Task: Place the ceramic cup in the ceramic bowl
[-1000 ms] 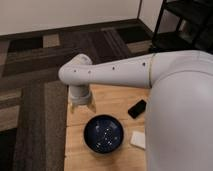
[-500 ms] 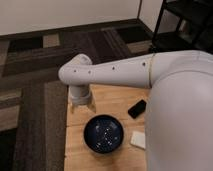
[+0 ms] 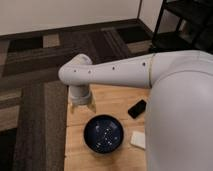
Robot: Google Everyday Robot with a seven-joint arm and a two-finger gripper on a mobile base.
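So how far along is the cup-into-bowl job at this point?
Done: nothing that shows; the ceramic bowl holds only its own white speckles. In hand: the gripper hangs over the wooden table, just behind the bowl's left rim. Whether it carries the ceramic cup cannot be seen, and no cup shows elsewhere. Left: getting the cup into the bowl.

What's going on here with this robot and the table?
The robot's arm reaches over a wooden table, and its gripper hangs pointing down just beyond the far rim of the dark blue ceramic bowl. The bowl holds nothing yet. The ceramic cup can't be made out, so I can't say whether it is held. A black flat object and a white block lie beside the bowl.
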